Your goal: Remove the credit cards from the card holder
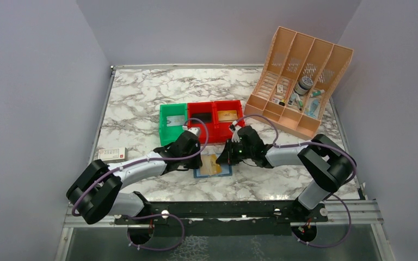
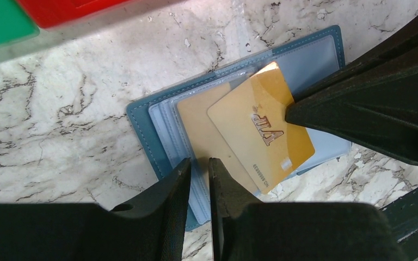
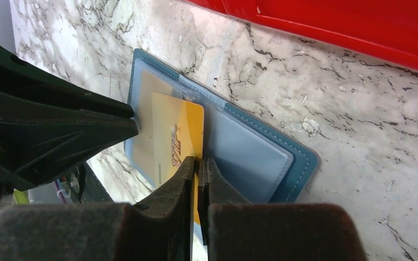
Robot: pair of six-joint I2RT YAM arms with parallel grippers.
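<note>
Your right gripper point(image 3: 197, 163) pinches 1 gold VIP card point(image 2: 261, 136) over the blue wallet point(image 2: 147, 130); left gripper point(image 2: 198, 166) nearly closed astride its edge, grip unclear.

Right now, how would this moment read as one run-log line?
stage: card extraction | left pincer: slightly open astride card holder edge | right pincer: shut on gold card, tilted across holder | tan card: in pocket
</note>
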